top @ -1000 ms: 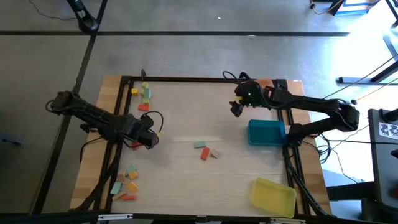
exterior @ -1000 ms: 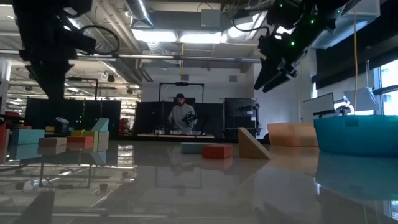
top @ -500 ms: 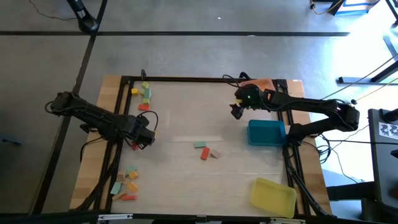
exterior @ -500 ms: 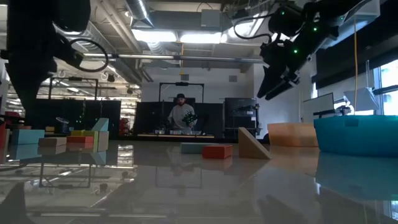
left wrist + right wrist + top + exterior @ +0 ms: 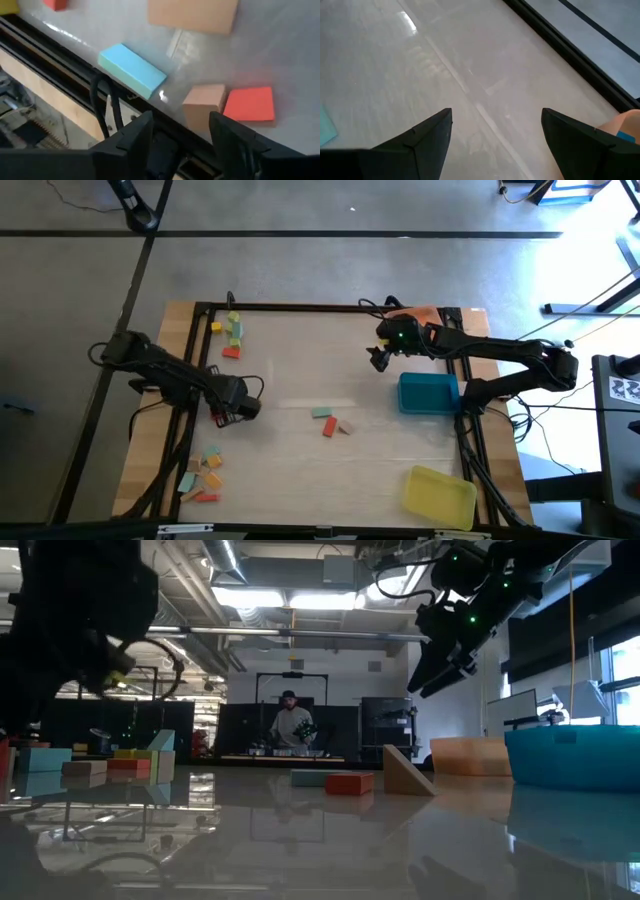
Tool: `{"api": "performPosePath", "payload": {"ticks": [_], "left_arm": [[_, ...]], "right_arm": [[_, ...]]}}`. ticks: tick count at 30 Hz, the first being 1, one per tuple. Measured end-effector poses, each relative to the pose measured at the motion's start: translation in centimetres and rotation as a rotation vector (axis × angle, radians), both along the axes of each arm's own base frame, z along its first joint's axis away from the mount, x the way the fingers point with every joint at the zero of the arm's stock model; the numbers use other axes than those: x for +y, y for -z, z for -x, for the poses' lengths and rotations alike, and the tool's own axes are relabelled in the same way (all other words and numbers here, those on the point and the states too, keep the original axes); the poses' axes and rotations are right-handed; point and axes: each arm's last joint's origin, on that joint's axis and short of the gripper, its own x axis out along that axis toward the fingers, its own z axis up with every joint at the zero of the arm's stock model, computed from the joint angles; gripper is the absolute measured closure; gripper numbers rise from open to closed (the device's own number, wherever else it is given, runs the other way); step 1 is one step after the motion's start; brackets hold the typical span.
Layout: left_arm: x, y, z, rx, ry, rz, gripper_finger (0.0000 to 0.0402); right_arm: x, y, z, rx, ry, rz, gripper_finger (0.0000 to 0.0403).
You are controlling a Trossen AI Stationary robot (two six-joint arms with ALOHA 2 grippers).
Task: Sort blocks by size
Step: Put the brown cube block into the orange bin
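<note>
Blocks lie in three loose groups on the surface: one cluster at the upper left of the high view near the frame's far corner, a second cluster at the lower left by the near edge, and a small trio near the middle, made up of a teal, a red and a tan piece close together. Just left of centre, the left gripper hangs low between the two left clusters; its wrist view shows the jaws parted and holding nothing, with a light blue block, a tan block and a red block lying on the surface just ahead. Toward the upper right, the right gripper is raised above bare surface, its jaws spread wide and empty. Right of it sits a blue tray, with a yellow tray at the lower right.
</note>
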Motion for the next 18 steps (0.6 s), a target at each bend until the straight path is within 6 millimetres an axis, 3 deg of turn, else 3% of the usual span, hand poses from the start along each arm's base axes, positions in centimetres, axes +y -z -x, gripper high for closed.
{"api": "performPosePath", "payload": {"ticks": [4, 12, 18], "left_arm": [[-0.4, 0.5, -0.2, 0.027, 0.024, 0.043, 0.0235], [-1.6, 1.1, -1.5, -0.116, 0.088, 0.122, 0.0242], [-1.3, 0.5, -0.6, -0.041, -0.007, 0.061, 0.0244]], "right_arm": [[0.0, 0.0, 0.0, -0.002, -0.004, -0.004, 0.0100], [0.0, 0.0, 0.0, -0.004, -0.007, 0.000, 0.0100], [0.0, 0.0, 0.0, -0.004, -0.008, 0.001, 0.0100]]}}
